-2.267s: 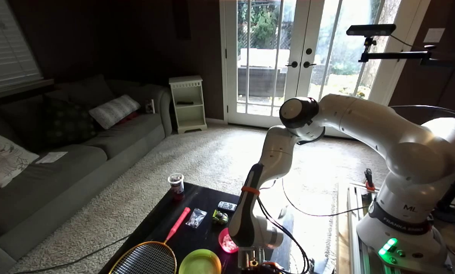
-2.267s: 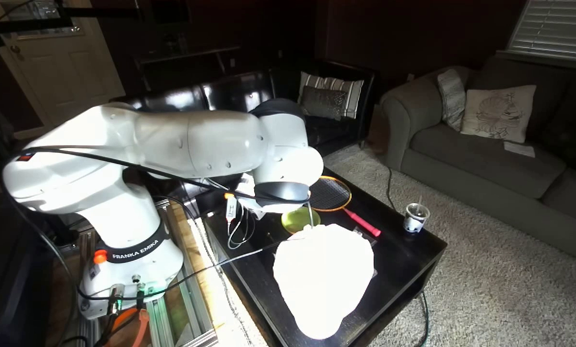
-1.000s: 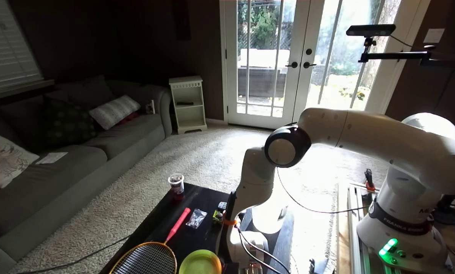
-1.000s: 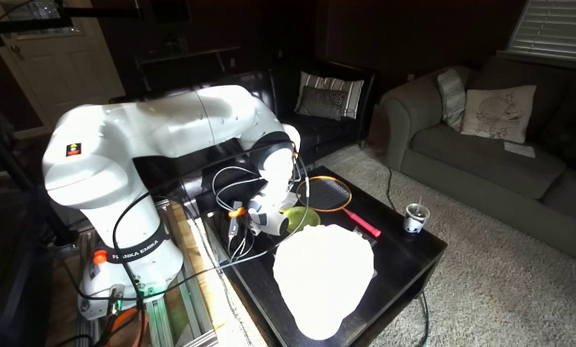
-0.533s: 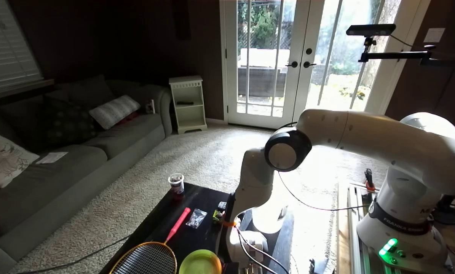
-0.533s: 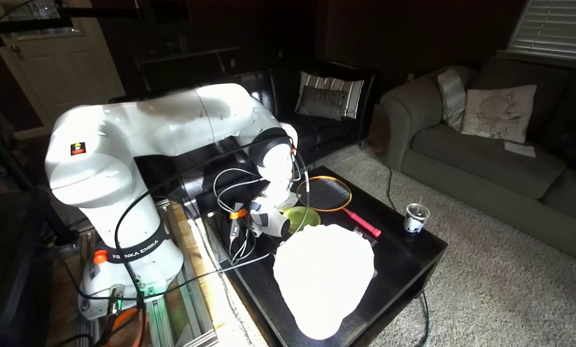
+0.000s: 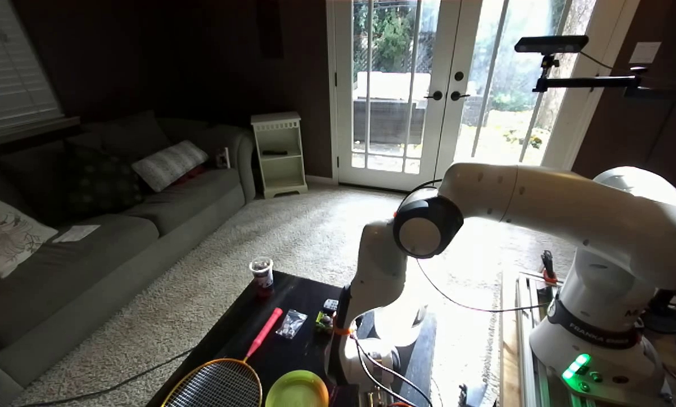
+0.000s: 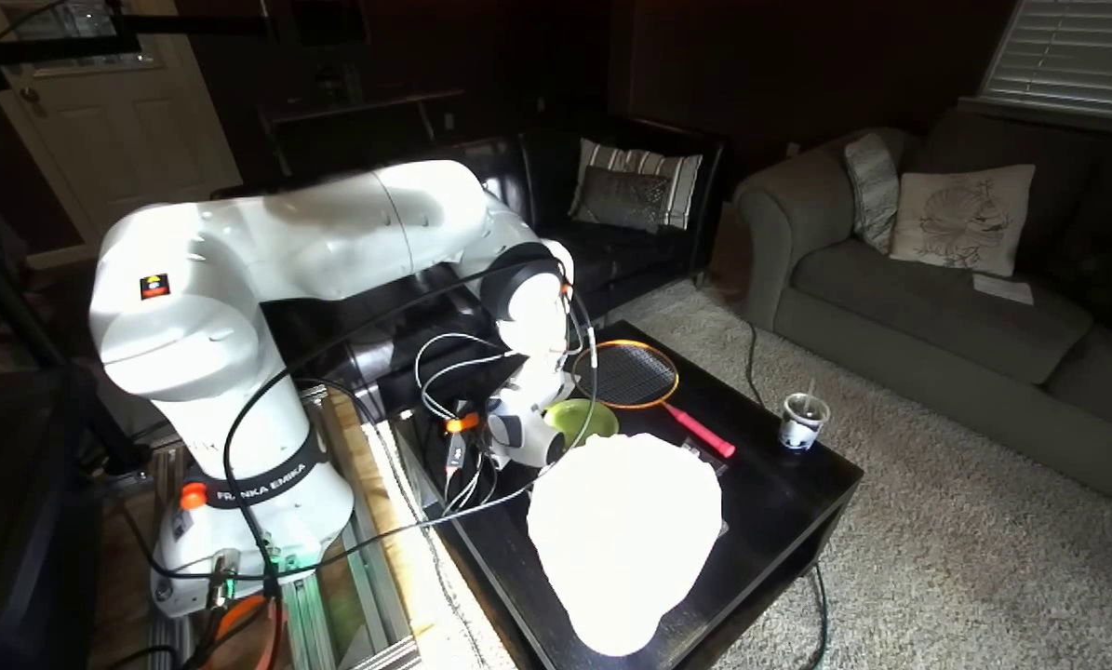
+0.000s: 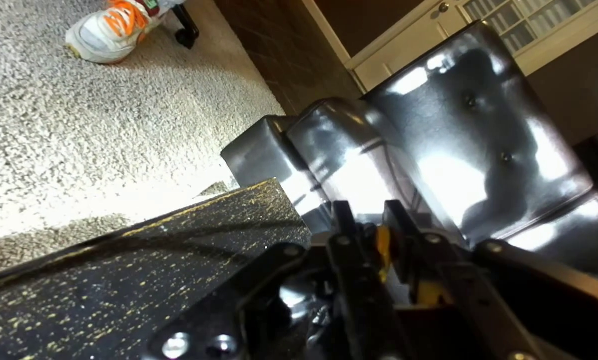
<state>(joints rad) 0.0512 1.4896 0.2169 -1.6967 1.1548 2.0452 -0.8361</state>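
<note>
Gripper shows best in the wrist view: two dark fingers, narrow gap between the tips. Small orange-yellow piece in the gap, lower down; cannot tell whether it is grasped or merely seen past the fingers. In an exterior view the gripper runs off the bottom edge, near the green plate. Wrist view again: corner of dark table left of the fingers, black couch just past it, white shoe with orange laces on pale carpet.

Tabletop: racket just beside the plate, pink handle angled toward the cup, which stands upright near the table's end. Clear plastic bag next to the handle. Small green toy and remote close to the arm; the arm partly hides the toy. Glare whites out a big patch of table in an exterior view.

Farther out: grey sofa with cushions, white shelf, glass doors bright with daylight
</note>
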